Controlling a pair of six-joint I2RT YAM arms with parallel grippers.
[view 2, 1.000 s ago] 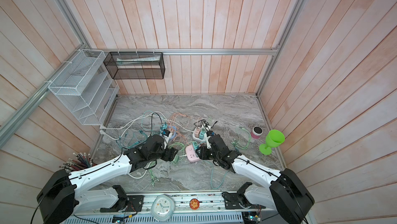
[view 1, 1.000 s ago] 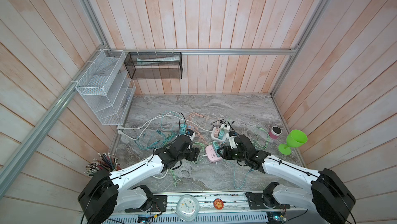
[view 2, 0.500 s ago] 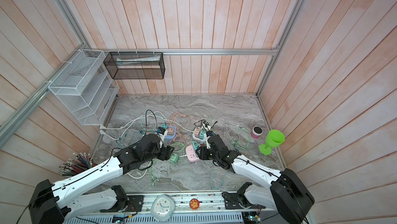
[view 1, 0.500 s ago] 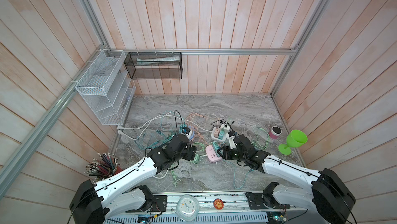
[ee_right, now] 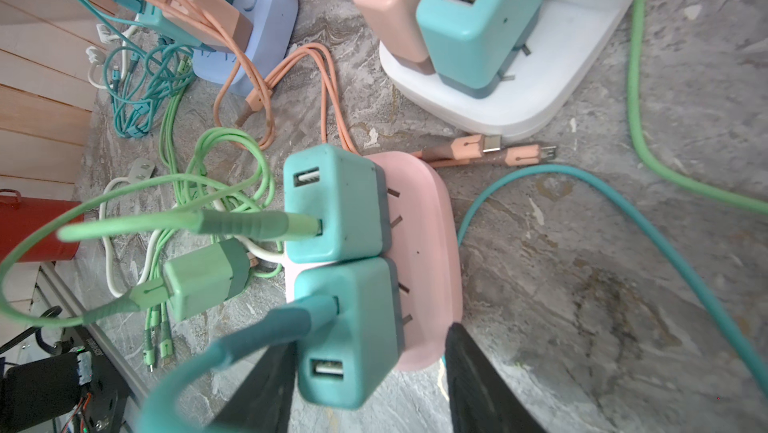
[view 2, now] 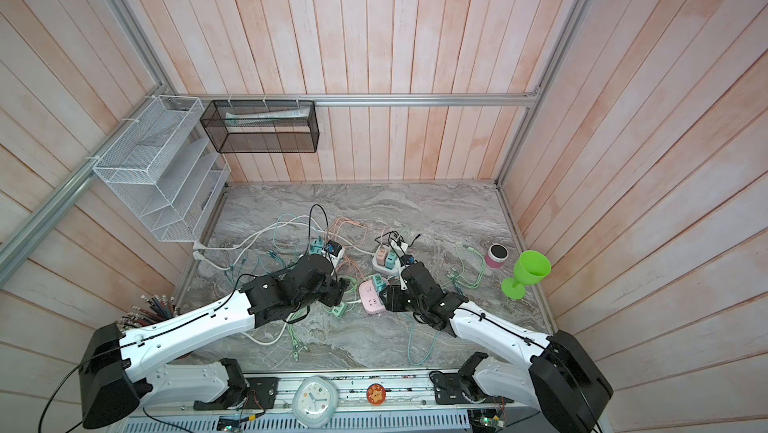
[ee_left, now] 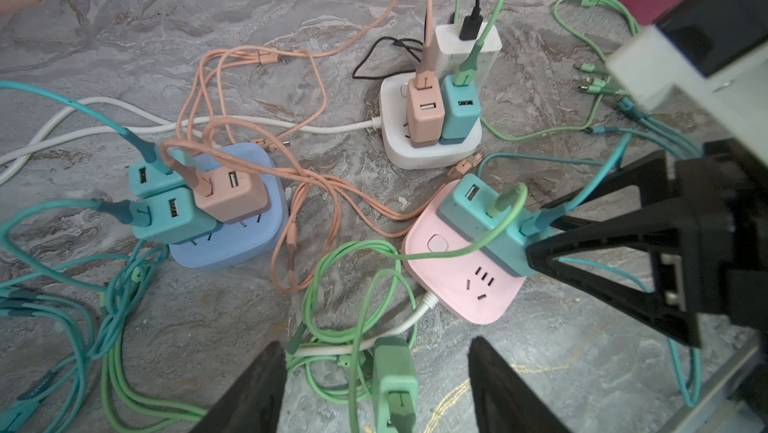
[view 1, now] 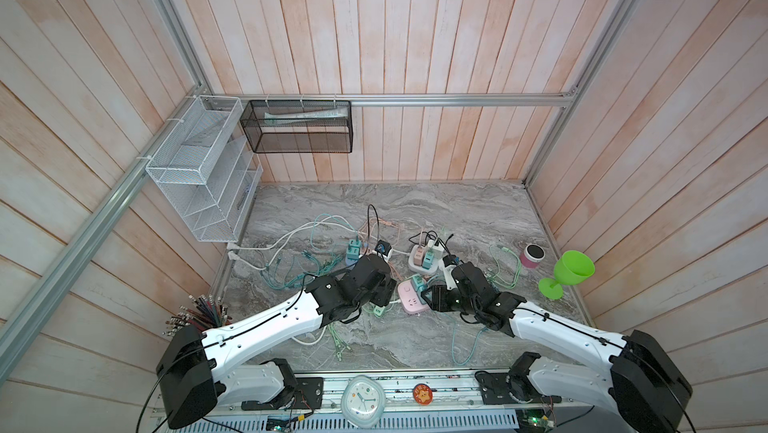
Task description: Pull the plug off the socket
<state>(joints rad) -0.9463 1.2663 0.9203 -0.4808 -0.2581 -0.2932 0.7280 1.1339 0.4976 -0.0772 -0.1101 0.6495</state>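
Note:
A pink socket [ee_left: 465, 285] lies on the marble table with two teal plugs [ee_right: 336, 206] in it, side by side. A green plug [ee_left: 394, 377] with its green cable lies loose on the table, a little way off the socket [view 1: 409, 300]. My left gripper [ee_left: 378, 393] is open and straddles this green plug [view 1: 377, 311], with a gap on each side. My right gripper [ee_right: 370, 389] stands open around the near end of the pink socket [ee_right: 419, 244] and the nearer teal plug [ee_right: 349, 327].
A blue socket [ee_left: 232, 210] and a white socket [ee_left: 428, 135], both with plugs, stand behind amid tangled cables. A pink cup [view 1: 532, 255] and a green goblet [view 1: 567, 273] sit at the right edge. Pencils [view 1: 199, 314] sit at the left, wire racks [view 1: 199, 177] on the wall.
My left gripper has moved a little to the right, toward the pink socket, and the green plug now lies on the table between its fingers. The right gripper's jaws have widened around the socket.

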